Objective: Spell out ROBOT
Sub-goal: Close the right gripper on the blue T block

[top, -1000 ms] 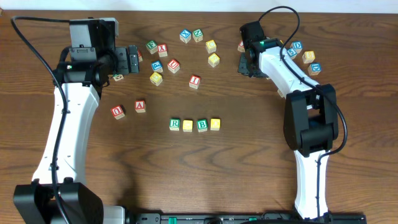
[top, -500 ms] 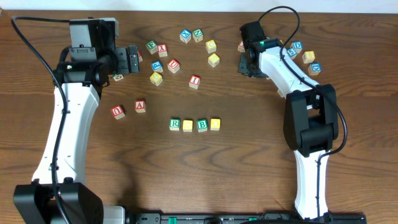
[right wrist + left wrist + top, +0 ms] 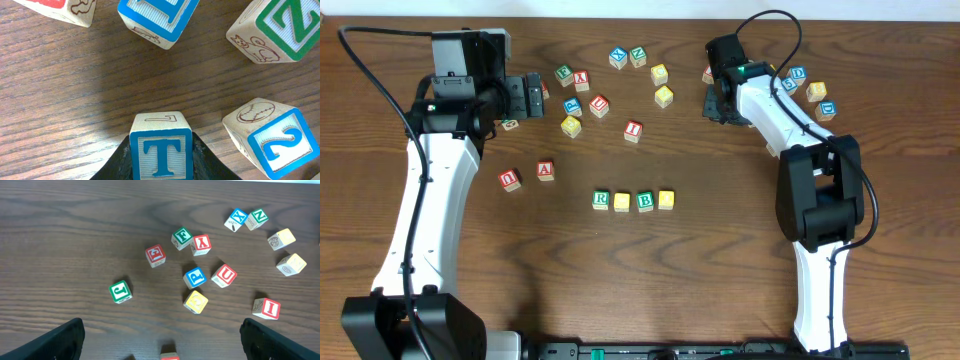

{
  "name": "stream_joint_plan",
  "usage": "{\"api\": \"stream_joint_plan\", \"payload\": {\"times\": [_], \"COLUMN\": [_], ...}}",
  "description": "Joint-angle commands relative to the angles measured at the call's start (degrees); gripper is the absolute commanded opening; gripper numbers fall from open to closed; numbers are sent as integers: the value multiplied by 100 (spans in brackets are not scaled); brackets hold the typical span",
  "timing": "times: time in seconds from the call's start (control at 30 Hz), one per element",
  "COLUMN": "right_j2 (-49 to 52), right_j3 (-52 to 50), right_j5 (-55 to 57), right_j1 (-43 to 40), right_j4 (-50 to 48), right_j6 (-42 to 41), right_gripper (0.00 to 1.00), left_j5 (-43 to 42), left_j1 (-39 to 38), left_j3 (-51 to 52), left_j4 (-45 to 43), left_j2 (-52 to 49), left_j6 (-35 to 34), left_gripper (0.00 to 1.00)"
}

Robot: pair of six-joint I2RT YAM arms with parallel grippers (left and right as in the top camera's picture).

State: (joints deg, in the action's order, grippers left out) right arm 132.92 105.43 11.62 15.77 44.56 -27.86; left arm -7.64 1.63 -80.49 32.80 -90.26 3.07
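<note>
Four cubes form a row at mid-table: green R (image 3: 601,199), plain yellow (image 3: 622,201), green B (image 3: 645,201), plain yellow (image 3: 666,198). The blue T cube (image 3: 161,150) shows in the right wrist view, low on the wood, with my right gripper (image 3: 161,162) slightly open by it and a black finger near each side. In the overhead view that gripper (image 3: 714,101) is at the back right and hides the T. My left gripper (image 3: 533,95) is at the back left, open and holding nothing (image 3: 162,342).
Loose cubes are scattered across the back, among them red I (image 3: 633,129), red U (image 3: 599,104) and blue P (image 3: 572,105). Red A (image 3: 546,170) lies left of the row. Around the T stand a blue 2 cube (image 3: 272,135) and a green Z cube (image 3: 280,27).
</note>
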Motion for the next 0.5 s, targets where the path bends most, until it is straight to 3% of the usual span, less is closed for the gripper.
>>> {"api": "stream_joint_plan", "payload": {"times": [0.0, 0.47], "right_j2": [37, -44], "right_j3": [151, 153], "right_j5": [87, 90], "right_j1": [83, 83], "right_j4": [-11, -17], "right_j6": [59, 72], "right_gripper": [25, 25], "left_j5": [-74, -74], "left_j1": [7, 7], "left_j3": [-74, -74], "left_j4": [-2, -2], "left_j2": [90, 90], "left_j6": [33, 33], "left_gripper": [98, 98]}}
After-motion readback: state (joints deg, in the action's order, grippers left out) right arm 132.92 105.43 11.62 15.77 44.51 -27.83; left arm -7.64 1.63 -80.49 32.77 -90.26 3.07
